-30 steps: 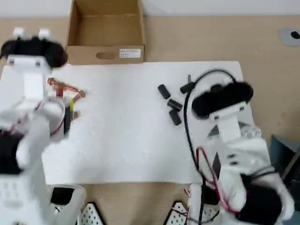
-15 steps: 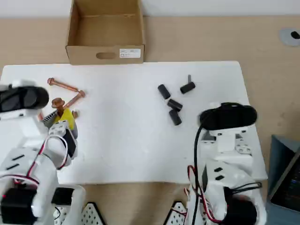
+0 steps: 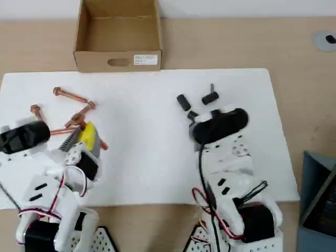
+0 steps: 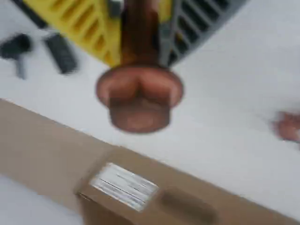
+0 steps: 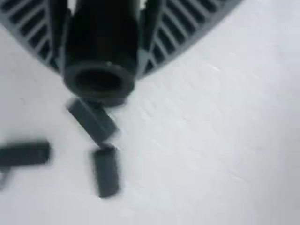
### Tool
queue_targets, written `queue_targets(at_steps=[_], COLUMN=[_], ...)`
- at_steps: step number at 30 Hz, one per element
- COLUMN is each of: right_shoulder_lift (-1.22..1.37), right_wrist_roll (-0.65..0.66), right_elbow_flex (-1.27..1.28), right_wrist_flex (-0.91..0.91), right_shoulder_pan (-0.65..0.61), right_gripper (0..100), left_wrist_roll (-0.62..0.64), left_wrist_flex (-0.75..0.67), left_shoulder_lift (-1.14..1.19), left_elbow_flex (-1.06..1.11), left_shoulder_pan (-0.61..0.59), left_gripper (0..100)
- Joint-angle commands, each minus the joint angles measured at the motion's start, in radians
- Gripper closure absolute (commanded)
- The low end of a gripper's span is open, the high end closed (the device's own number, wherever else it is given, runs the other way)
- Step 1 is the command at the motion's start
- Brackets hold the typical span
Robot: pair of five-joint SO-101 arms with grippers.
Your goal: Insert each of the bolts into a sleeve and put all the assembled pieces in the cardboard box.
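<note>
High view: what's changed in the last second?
Right claw swung in and took a sleeve; loose sleeves went from four to three. Left claw, drawn back from the loose bolts, is shut on a bolt. Box unmoved.

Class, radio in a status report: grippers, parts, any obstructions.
Left gripper shut on copper-coloured metal bolt. Right gripper shut on black cylindrical sleeve. Loose sleeves lie close by.

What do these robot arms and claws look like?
Left arm and right arm are blocky white plastic with black motors, red and black cables. The left gripper has one yellow ribbed finger, one grey; the right gripper has dark grey ones.
</note>
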Motion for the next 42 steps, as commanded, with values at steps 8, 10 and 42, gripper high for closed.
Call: queue_targets(at_steps=[8, 10, 42], right_shoulder_lift=[-0.012, -0.012, -0.010], right_wrist_roll=[-0.005, -0.003, 0.095], right_elbow_flex=[0.054, 0.056, 0.031], right_wrist_flex=[-0.048, -0.049, -0.265], right_shoulder_pan=[-0.280, -0.323, -0.536], right_gripper=[98.9, 98.9, 98.9], left_wrist_roll=[0.110, 0.124, 0.210], left_wrist_flex=[-0.193, -0.226, -0.328], left_shoulder_lift=[-0.012, -0.012, -0.008], left_elbow_flex=[0.000, 0.000, 0.005], left_shoulder_pan=[0.163, 0.187, 0.308], left_gripper=[100, 100, 100])
